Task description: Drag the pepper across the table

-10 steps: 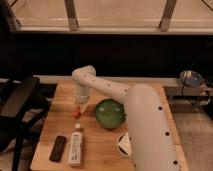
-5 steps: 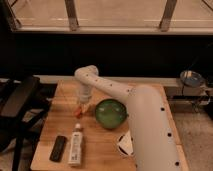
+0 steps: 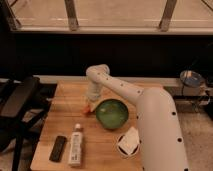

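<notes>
The small elongated orange-red pepper lies near the middle of the frame, on the light wooden butcher-block table, just left of the round green bowl. Only its lower end shows, poking out beneath the gripper, which hangs directly over it at the end of the white jointed robot arm; I cannot tell how the gripper is set on the pepper.

The arm rises from the lower right of the frame, bends at an elbow in the upper middle, and drops down to the pepper. The bowl sits to the right of centre on the tabletop.

Toward the lower left, a white tube-shaped bottle lies lengthwise, with a black rectangular remote just beside it on its left. A small white-and-dark round container stands below the bowl, close against the arm.
</notes>
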`<state>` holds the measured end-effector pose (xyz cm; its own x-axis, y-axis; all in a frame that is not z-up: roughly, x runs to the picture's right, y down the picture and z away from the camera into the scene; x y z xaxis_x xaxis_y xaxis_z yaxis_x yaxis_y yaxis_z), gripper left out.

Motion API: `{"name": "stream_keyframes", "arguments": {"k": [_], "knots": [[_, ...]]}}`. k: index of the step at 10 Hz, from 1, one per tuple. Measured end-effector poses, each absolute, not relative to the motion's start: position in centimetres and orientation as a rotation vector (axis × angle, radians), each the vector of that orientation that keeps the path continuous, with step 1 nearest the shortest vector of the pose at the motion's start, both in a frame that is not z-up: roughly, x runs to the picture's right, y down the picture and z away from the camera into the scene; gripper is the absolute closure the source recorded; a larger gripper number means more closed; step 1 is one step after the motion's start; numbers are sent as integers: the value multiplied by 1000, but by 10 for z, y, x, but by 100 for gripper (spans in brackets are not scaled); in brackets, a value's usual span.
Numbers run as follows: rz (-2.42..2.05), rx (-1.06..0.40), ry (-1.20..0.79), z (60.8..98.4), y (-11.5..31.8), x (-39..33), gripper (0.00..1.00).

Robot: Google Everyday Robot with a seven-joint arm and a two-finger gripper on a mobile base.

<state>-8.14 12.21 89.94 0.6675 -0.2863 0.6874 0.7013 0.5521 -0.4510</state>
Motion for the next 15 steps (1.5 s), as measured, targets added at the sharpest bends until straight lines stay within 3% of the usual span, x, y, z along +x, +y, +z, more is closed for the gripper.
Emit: {"name": "stream_keyframes", "arguments": {"k": [15], "knots": [[-463,-774,-601,900,114,25,87]]}}
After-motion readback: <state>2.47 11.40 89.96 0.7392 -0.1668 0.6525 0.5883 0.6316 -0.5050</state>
